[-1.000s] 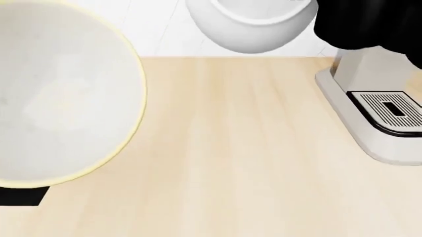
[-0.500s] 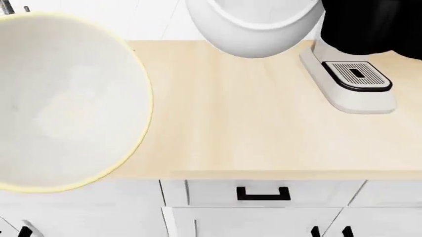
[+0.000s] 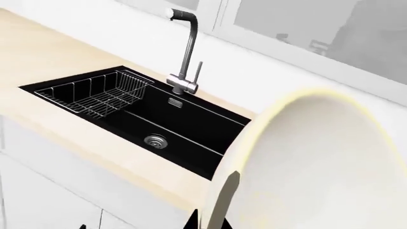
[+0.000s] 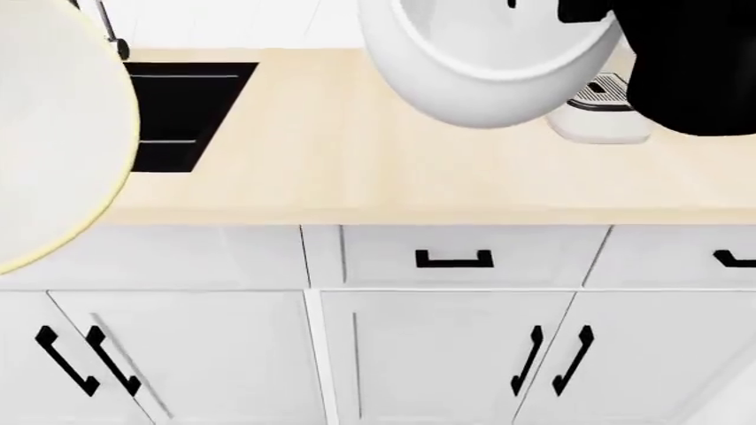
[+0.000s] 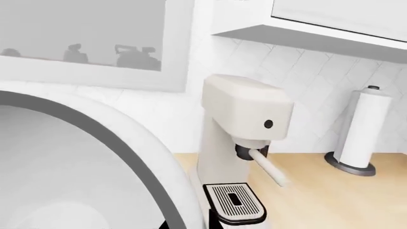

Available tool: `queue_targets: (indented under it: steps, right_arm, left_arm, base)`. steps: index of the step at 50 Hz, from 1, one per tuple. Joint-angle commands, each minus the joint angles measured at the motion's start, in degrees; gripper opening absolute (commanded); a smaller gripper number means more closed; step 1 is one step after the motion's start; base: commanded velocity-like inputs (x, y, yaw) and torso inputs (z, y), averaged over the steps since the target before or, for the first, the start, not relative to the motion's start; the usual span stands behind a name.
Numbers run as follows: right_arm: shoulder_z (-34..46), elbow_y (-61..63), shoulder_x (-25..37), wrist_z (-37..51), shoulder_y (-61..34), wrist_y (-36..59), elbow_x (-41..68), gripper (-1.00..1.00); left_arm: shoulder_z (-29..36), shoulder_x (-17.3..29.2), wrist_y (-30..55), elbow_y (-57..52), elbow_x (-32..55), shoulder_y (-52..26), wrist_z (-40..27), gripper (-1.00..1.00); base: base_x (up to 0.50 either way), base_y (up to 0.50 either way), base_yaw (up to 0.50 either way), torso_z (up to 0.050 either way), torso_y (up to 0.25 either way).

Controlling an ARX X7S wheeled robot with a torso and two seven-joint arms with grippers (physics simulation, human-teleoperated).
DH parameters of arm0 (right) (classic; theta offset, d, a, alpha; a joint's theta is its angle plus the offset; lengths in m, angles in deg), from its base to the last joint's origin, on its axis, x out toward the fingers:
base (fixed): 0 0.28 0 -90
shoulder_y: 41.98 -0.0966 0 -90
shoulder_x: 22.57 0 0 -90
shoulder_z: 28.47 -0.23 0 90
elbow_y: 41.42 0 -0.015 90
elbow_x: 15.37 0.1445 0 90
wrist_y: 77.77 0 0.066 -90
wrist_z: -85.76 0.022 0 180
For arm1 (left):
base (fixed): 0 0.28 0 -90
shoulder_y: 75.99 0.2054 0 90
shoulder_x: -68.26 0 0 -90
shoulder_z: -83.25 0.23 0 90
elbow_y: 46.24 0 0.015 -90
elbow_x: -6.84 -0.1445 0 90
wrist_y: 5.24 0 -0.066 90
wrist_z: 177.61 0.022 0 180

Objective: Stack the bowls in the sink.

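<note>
White cabinet fronts (image 4: 449,354) with black handles fill the lower part of the head view, and above them runs a pale wooden counter (image 4: 354,159). Nearest to us, at the left edge of that frame, is the wide cream-white bowl (image 4: 48,142) with its yellowish rim, raised in the air in front of the counter. At the top centre is the deep white bowl (image 4: 484,62), also lifted, beside a black arm part (image 4: 697,62) at the upper right.

We judge that each arm carries one bowl. In the left wrist view black fingertips show at the bottom, on either side of the cream-white bowl's rim.

Both bowls look glossy, stiff and breakable, so they may slip. We think a pinch over the rim is the natural hold, and they should be set down softly.

Farther back, at the upper left of the head view, is the black sink (image 4: 189,106), with nothing in it except a wire dish rack (image 3: 95,93), a round drain (image 3: 155,140) and a steel faucet (image 3: 186,52).

We count two bowls, one sink, one coffee machine (image 5: 245,143) and one paper towel roll (image 5: 365,129).
</note>
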Motion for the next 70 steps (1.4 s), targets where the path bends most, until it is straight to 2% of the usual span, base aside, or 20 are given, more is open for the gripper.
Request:
queue_targets:
  steps: [1, 15, 27, 44, 56, 70]
  right_arm:
    - [-1.39, 2.95, 2.61, 0.59, -0.09, 0.84, -1.26, -1.0]
    - [-2.17, 7.22, 4.8, 0.72, 0.32, 1.08, -0.47, -1.0]
    - [-2.37, 9.78, 5.83, 1.54, -0.01, 2.37, 0.6, -1.0]
    - [-2.76, 10.82, 7.57, 2.92, -0.62, 3.1, -0.67, -1.0]
    - [-2.66, 11.27, 7.83, 3.73, -1.09, 4.35, -0.96, -1.0]
    - [-2.77, 11.8, 7.95, 3.62, -0.45, 4.4, -1.78, -1.0]
  left_arm:
    - [-3.45, -0.47, -2.1, 0.0, -2.98, 1.29, -0.09, -1.0]
    - [11.04, 4.01, -22.16, -1.33, -15.66, 3.69, 7.81, -1.0]
    - [18.12, 7.89, -30.97, -2.01, -18.6, 5.73, 10.83, -1.0]
    - [15.15, 5.18, -26.14, -1.51, -18.65, 4.24, 8.67, -1.0]
    - [12.25, 3.09, -22.3, -0.91, -18.42, 3.47, 7.28, -1.0]
    - [12.7, 3.18, -22.27, -0.92, -18.79, 3.29, 7.35, -1.0]
  base:
    - [0.0, 0.0, 0.0, 0.0, 0.0]
    - [0.0, 0.0, 0.0, 0.0, 0.0]
    - [0.0, 0.0, 0.0, 0.001, 0.0]
    - [0.0, 0.01, 0.0, 0.0, 0.001]
    - [0.0, 0.5, 0.0, 0.001, 0.002]
    - [0.0, 0.5, 0.0, 0.0, 0.001]
